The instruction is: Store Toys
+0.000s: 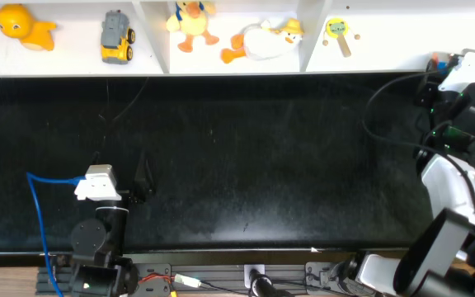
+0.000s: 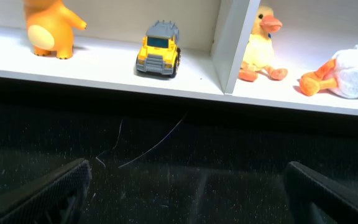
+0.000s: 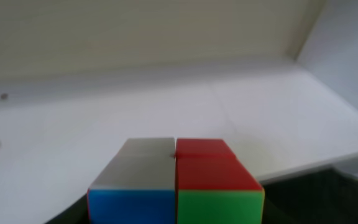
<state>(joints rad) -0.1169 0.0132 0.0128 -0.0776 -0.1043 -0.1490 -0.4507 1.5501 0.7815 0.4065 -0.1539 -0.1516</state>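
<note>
Shelf: 1 unit, split by 2 upright dividers into 3 compartments.

Toys: 6 in total, of 5 kinds, located by shelf compartment.

- Orange dinosaur figure: 1, left compartment.
- Toy truck: 1, left compartment.
- Plush ducks: 2, middle compartment; upright plush duck and lying plush duck.
- Round-headed toy with handle: 1, right compartment.
- Colour cube: 1, at the front of the right compartment.
</note>
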